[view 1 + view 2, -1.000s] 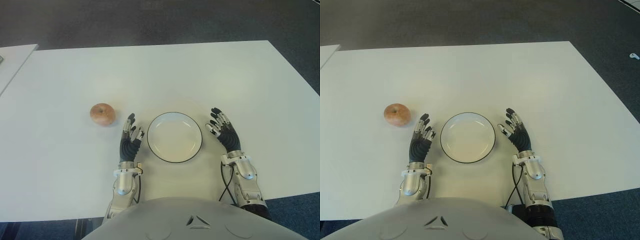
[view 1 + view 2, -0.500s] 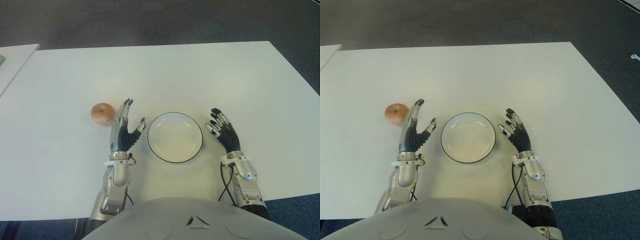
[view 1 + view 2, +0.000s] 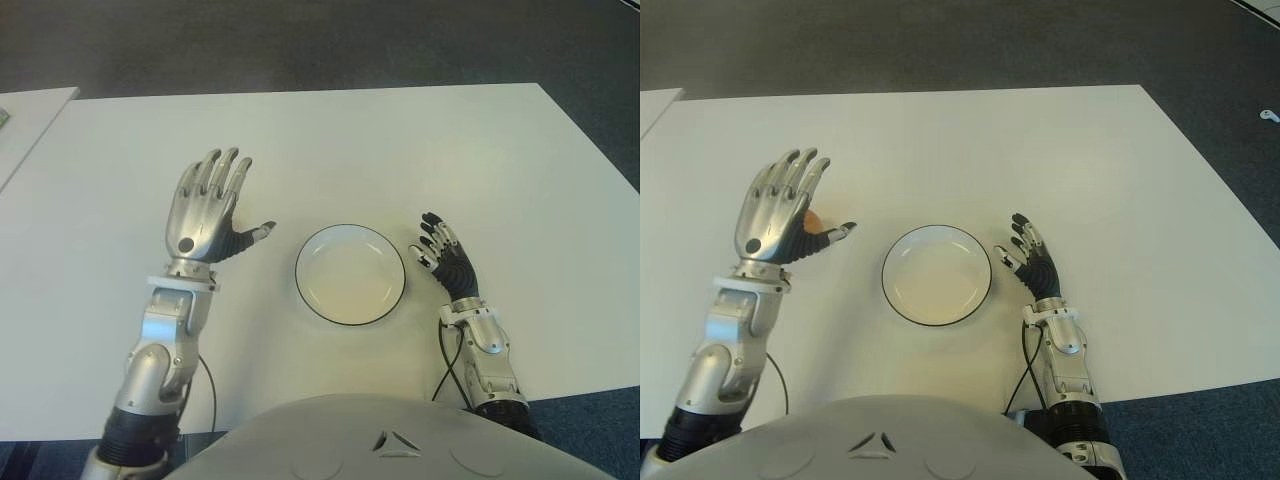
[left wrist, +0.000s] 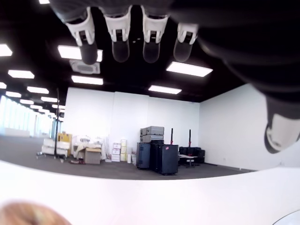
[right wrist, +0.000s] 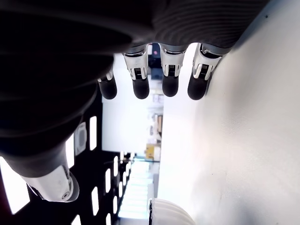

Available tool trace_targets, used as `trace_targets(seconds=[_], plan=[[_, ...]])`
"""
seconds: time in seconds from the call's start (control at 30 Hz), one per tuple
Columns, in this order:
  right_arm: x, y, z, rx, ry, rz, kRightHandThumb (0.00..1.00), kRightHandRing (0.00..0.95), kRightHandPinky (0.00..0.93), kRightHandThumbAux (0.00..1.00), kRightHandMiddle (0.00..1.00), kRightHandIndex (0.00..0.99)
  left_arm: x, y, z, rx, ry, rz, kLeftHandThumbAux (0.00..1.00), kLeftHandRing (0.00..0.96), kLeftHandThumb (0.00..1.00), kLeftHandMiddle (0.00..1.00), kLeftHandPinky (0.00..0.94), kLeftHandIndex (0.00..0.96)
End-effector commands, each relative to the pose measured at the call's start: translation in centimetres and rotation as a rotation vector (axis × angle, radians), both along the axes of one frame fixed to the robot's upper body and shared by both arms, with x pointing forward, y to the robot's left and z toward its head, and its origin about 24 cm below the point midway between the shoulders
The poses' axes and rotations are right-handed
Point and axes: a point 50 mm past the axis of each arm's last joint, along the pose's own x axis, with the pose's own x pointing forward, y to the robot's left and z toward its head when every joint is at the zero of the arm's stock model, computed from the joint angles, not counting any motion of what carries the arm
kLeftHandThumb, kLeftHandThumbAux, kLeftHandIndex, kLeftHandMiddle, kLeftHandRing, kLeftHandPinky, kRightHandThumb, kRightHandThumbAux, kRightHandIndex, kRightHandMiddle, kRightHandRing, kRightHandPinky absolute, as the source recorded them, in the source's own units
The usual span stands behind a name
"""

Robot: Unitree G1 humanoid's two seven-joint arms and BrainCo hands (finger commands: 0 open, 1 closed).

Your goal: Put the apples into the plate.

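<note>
Open-fingered left hand point(image 3: 205, 208) hovers over the mostly hidden reddish apple point(image 3: 813, 219); a blind descent could knock it away from the black-rimmed white plate point(image 3: 350, 274); right hand point(image 3: 445, 262) idle, open.

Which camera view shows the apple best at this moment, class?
The left wrist view, though only part of the apple shows at the frame's edge. In the right eye view just a sliver peeks past the raised, open left hand. The left eye view hides it; the right wrist view misses it.
</note>
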Motion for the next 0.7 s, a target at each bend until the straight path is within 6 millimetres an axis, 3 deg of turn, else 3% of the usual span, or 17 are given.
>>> trace_targets(seconds=[0.03,0.33,0.47,0.7], plan=[[-1.3,0.0,-2.5,0.016,0.135,-0.011,0.105,0.000,0.000,0.685,0.000,0.000,0.7,0.6,1.0,0.126,0.051,-0.016,0.394,0.000,0.292,0.001,0.003,0.091],[-1.2,0.0,-2.8,0.020,0.146,-0.016,0.097,0.000,0.000,0.697,0.000,0.000,1.9,1.5,1.5,0.217,0.133,-0.033,0.363,0.000,0.299,0.006,0.000,0.094],[-1.2,0.1,-3.0,0.020,0.150,-0.015,0.095,0.000,0.000,0.692,0.000,0.000,3.3,2.6,0.7,0.277,0.206,-0.027,0.352,0.000,0.295,0.002,0.000,0.087],[-1.2,0.1,-3.1,0.022,0.148,-0.015,0.099,0.000,0.000,0.682,0.000,0.000,3.9,3.4,0.0,0.303,0.262,-0.025,0.339,0.000,0.282,0.004,0.000,0.087]])
